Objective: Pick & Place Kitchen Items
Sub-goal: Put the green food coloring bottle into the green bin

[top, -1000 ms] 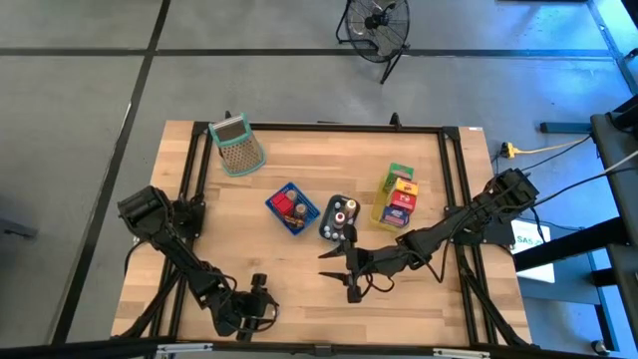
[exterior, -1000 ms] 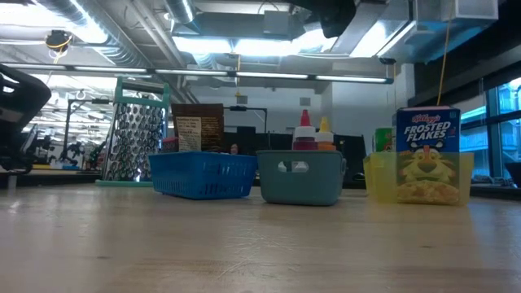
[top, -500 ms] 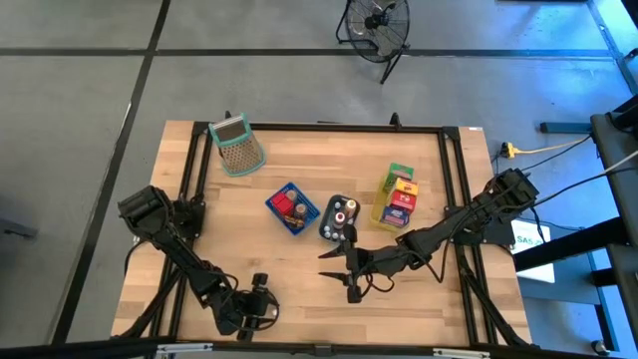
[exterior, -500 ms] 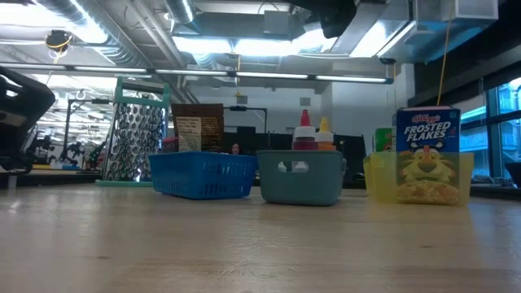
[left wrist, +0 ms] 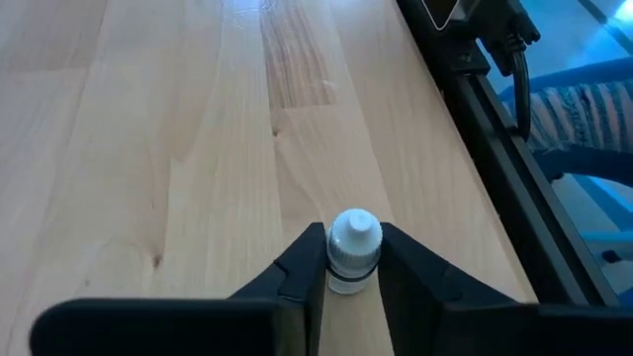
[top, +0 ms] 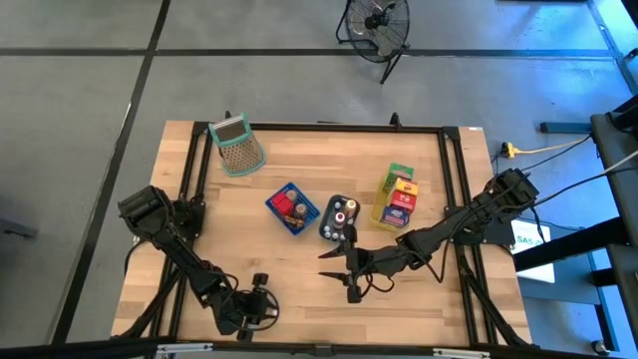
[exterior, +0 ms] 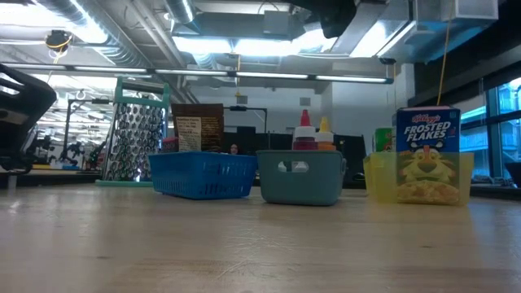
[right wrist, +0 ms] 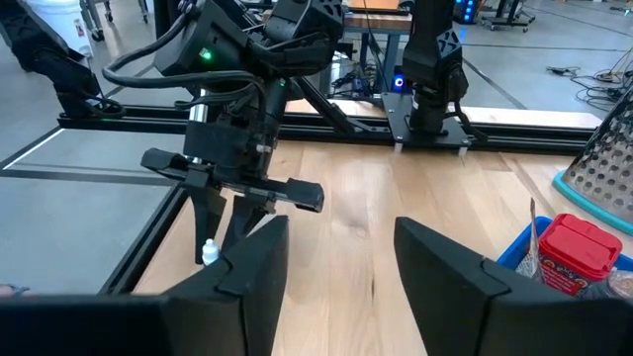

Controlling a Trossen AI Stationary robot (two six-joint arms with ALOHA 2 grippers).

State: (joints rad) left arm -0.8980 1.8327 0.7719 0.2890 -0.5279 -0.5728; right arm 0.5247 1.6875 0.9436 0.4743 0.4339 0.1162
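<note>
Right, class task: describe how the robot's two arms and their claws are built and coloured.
Both arms are black, jointed segments with black cables looped alongside. The left claw has two flat, dark, wedge-shaped fingers, and a crossbar behind them in the right wrist view, where a green light glows on that arm's housing. The right claw has matching dark, pointed fingers.

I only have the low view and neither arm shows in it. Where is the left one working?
Observer: The left arm is near the table edge farthest from the baskets, left of centre. Its jaws are closed against both sides of a small white bottle standing on the wood.
Operator: And the right arm?
Observer: The right arm reaches toward mid-table. Its jaws are open and empty, just short of the teal basket.
Operator: What's in the blue basket?
Observer: The blue basket holds a red-lidded container.
</note>
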